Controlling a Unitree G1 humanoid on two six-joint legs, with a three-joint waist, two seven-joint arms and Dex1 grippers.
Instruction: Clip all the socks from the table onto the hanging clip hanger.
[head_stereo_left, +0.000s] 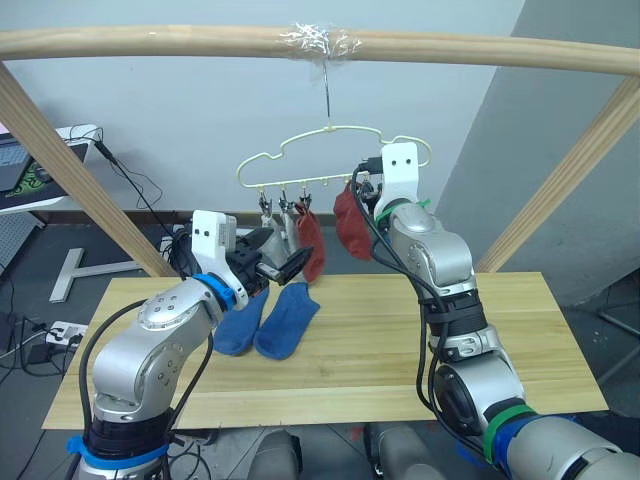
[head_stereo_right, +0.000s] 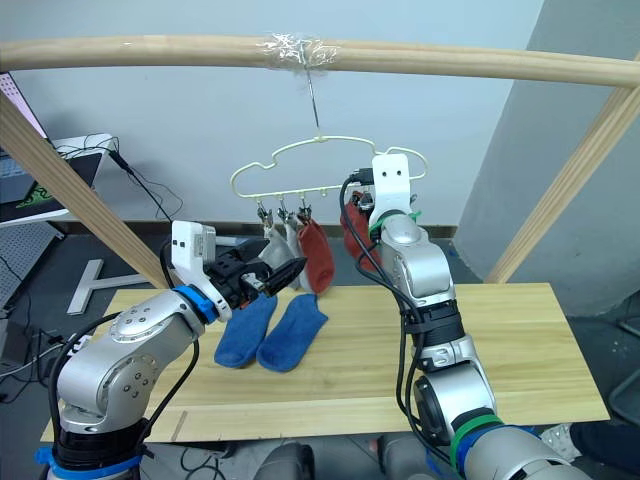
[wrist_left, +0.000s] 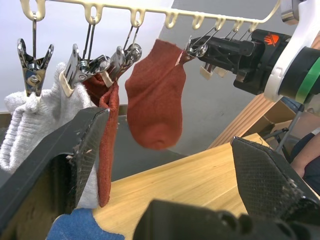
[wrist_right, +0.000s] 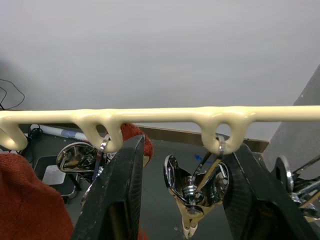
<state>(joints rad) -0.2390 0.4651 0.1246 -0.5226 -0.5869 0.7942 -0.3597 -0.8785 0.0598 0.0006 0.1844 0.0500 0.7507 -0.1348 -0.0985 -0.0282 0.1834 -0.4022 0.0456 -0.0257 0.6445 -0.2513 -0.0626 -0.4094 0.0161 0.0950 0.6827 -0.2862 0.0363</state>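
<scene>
socks (head_stereo_left: 286, 318): two blue knit flat on plank table (head_stereo_left: 380, 340); left pincer (wrist_left: 170, 165) wide; right pincer (wrist_right: 182, 185) spread round metal clip (wrist_right: 192, 192).

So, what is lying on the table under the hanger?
Two blue socks lie side by side on the table. The left gripper is above them.

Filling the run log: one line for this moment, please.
right gripper: open at clip hanger | rust-red sock clipped | blue socks on table

A pale grey-white wall (head_stereo_left: 200, 110) fills the background, with a darker grey panel (head_stereo_left: 560, 120) at upper right. A round light wooden pole frame (head_stereo_left: 150, 42) spans the top of the frame. At lower left, dark grey floor (head_stereo_left: 40, 265) carries black cables (head_stereo_left: 135, 185) and a white power strip (head_stereo_left: 62, 332).
</scene>
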